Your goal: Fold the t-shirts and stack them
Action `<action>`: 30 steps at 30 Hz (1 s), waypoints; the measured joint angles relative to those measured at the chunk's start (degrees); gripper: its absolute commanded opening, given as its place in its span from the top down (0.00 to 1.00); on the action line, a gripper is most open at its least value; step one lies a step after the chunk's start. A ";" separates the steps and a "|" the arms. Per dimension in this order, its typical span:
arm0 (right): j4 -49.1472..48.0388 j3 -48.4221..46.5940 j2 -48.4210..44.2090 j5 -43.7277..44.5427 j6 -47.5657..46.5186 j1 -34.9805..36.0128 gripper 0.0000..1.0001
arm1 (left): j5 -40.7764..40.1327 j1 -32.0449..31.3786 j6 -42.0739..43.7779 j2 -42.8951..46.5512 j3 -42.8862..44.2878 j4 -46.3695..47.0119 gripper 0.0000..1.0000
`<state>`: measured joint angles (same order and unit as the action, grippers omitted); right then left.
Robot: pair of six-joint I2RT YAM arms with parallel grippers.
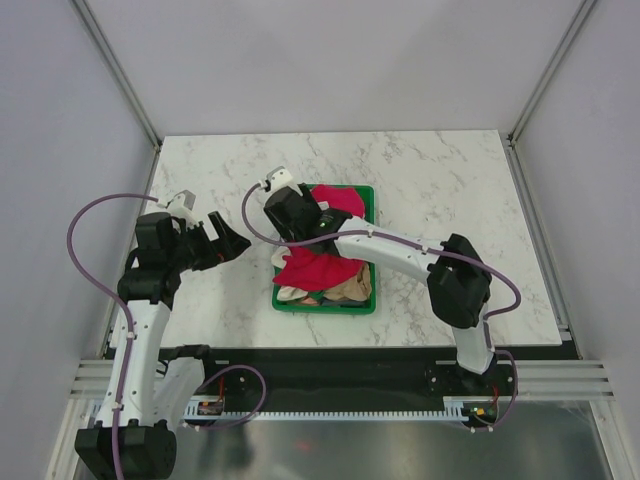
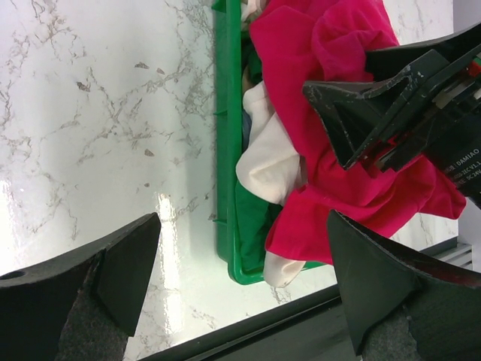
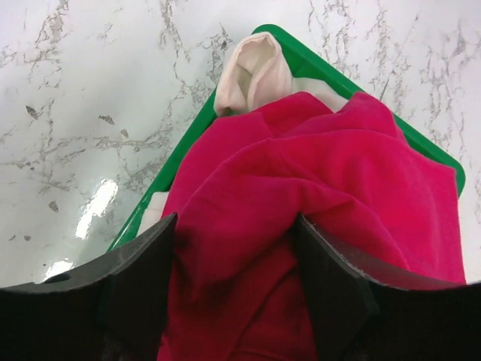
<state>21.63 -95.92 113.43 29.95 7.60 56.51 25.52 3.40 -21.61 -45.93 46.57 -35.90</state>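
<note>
A crimson-red t-shirt (image 1: 315, 268) lies bunched on top of the pile in the green tray (image 1: 366, 196). My right gripper (image 1: 305, 218) is over the tray's left half, its fingers closing on a thick fold of the red shirt (image 3: 323, 173), which fills the gap at the right gripper (image 3: 237, 233). A cream-white shirt (image 3: 252, 71) pokes out under the red one and shows in the left wrist view (image 2: 267, 162). A tan-beige shirt (image 1: 350, 290) lies at the tray's near end. My left gripper (image 1: 235, 243) is open and empty above the table, left of the tray (image 2: 223, 150).
The marble table (image 1: 450, 200) stretches to the left, right and behind the tray. The tray's near end lies close to the table's front edge (image 2: 248, 320). The right gripper's finger (image 2: 361, 113) shows in the left wrist view above the red shirt (image 2: 361, 188).
</note>
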 measured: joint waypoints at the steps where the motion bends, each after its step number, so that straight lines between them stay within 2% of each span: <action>1: 0.09 -0.09 0.00 0.72 -0.07 0.26 0.43 | 0.00 0.00 0.00 0.02 0.00 0.00 0.00; 3: 0.31 -0.13 0.00 2.32 -0.39 0.83 0.58 | 0.00 0.00 0.00 0.04 0.00 0.00 0.00; 4: 0.33 -0.13 0.00 3.06 -0.70 1.16 0.73 | 0.00 0.00 0.00 0.04 0.00 0.00 0.00; 7: 0.63 -0.13 0.00 4.85 -1.20 1.86 1.00 | 0.00 0.00 -0.02 0.04 0.00 0.00 0.00; 15: 1.92 -0.37 -0.92 7.91 -1.79 2.89 1.00 | -0.22 0.00 -0.02 0.02 0.00 0.00 0.01; 20: 3.82 -3.26 -5.75 10.73 -4.61 3.13 1.00 | -1.05 0.00 -0.02 0.04 0.00 0.00 0.01; 25: 1.27 -6.47 -17.35 17.77 -10.88 3.26 1.00 | -1.73 0.00 -0.02 0.04 0.00 0.00 0.01; 30: -10.58 -0.59 -36.35 28.28 -20.04 2.95 1.00 | -2.67 0.00 -0.04 -0.26 0.00 0.02 0.01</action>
<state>11.05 -96.51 77.08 58.24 -12.45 59.46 22.85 3.40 -21.65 -46.19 46.57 -35.88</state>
